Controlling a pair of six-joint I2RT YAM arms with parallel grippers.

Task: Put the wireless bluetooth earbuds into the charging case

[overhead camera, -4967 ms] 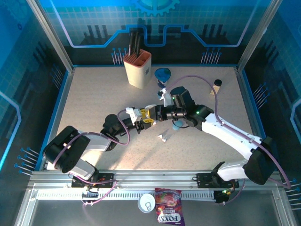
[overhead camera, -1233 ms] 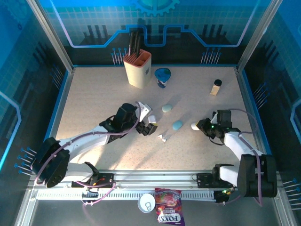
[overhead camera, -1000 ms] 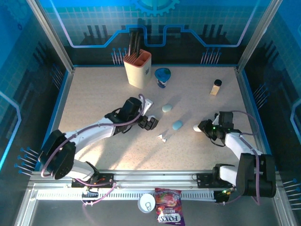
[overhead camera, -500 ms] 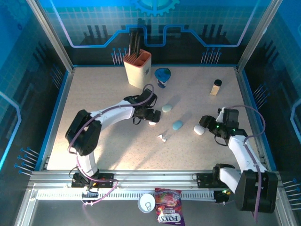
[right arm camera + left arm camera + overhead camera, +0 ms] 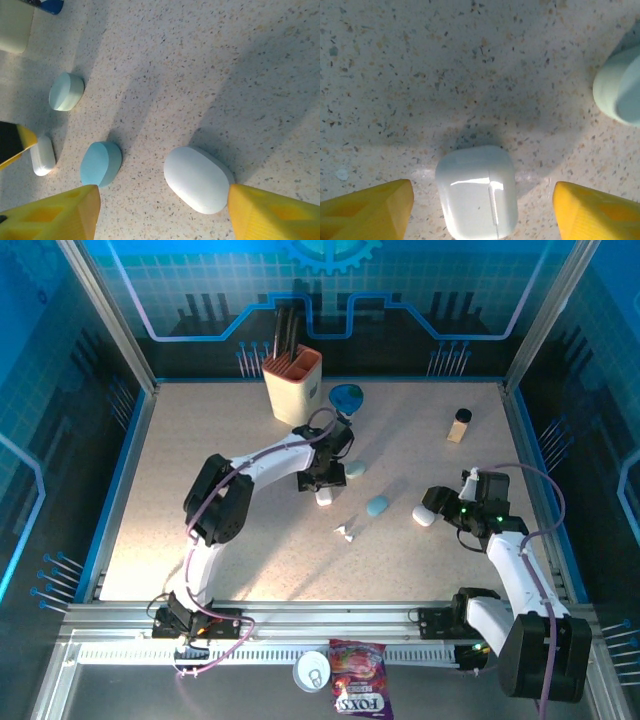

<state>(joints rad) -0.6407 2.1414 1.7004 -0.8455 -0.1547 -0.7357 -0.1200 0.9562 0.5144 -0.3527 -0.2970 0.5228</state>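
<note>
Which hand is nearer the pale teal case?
Left: left hand straddles the square white case beside the pale teal case; right hand farther, by the oval white case.

Bright, warm light; soft long shadows (glare on the white case point(image 5: 476, 200)); sharp.

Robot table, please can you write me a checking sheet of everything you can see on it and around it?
Surface: speckled beige table, no spills seen.
Job's things: squarish white case; white pebble case; blue case; pale teal case; all look shut. Tiny white earbuds lying loose.
Clutter: orange-and-white utensil holder, blue cup, small dark-capped bottle.
Grippers: left gripper open, fingers either side of the squarish white case, not touching; right gripper open, holding nothing.
Cables: purple cables looping along both arms.
Surroundings: blue panel walls; sweets bag on the front ledge.
</note>
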